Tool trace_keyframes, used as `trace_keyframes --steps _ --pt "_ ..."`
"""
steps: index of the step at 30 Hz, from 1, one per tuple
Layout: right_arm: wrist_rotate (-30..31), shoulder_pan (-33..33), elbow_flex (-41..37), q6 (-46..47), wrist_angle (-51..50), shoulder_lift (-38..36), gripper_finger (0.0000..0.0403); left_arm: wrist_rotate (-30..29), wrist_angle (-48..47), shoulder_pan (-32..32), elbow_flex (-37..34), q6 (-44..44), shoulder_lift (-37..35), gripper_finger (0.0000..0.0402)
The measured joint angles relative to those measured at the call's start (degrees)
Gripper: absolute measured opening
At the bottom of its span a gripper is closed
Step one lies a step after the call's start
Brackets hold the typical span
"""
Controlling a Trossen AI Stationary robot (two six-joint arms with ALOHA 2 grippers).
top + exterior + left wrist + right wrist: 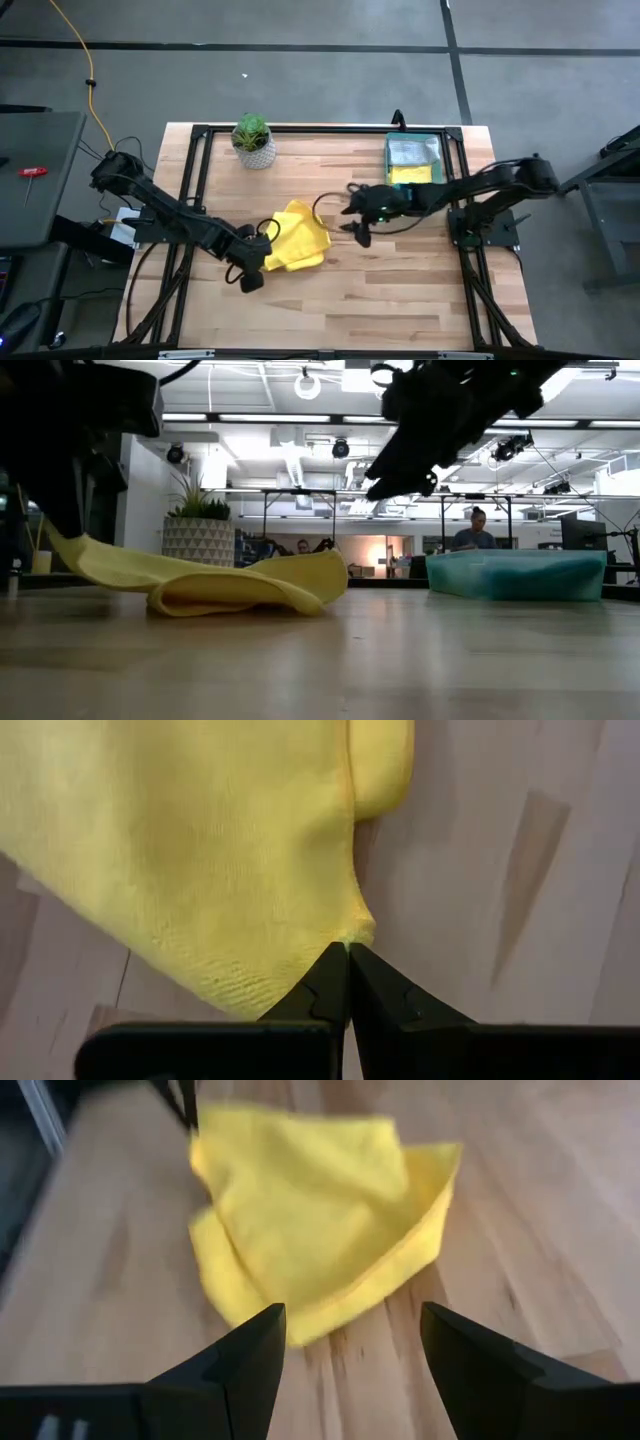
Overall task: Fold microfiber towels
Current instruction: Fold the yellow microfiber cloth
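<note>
So, one yellow towel lies rumpled on the wooden table, half-folded w/ a layer doubled over itself. Left gripper sits at the towel's edge, fingers fully closed and pinching a small nub of the cloth's hem right at the tips. Right gripper hovers above the table w/ fingers spread wide and nothing between them; the towel lies just ahead of its tips, not touching.

Beyond the right gripper, well apart, a translucent green tray holds more cloths (one pale blue-grey, one yellow). A potted plant stands far off from both grippers.

Risks, as I judge them: the left pinch is thin, so a pull could slip the hem out. If the right gripper descends short of the edge, it closes on bare wood. Grabbing both layers at once would likely drag the whole towel and bunch it, not fold it.
</note>
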Motion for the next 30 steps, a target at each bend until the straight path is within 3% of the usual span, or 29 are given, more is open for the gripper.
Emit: trace_keyframes --steps 6,11,16,23,30 --pt "-1.6 0.0 9.4 -15.3 -12.9 8.7 0.0225 -2.5 3.4 1.1 0.0 0.0 0.0 0.0000" --pt "-1.8 0.8 18.4 -34.2 -23.7 14.9 0.0224 -2.9 4.2 1.9 0.0 0.9 0.0 0.0000" --pt "-2.3 2.3 25.5 -48.2 -26.9 20.0 0.0224 -3.5 4.2 2.7 0.0 0.9 0.0 0.0000" --pt "-4.1 4.5 31.5 -56.6 -30.5 26.1 0.0224 -4.6 4.2 2.6 0.0 0.0 0.0 0.0000" --pt "-2.1 4.9 31.6 -57.7 -31.5 28.3 0.0224 -4.7 4.3 2.6 0.0 -0.2 0.0 0.0000"
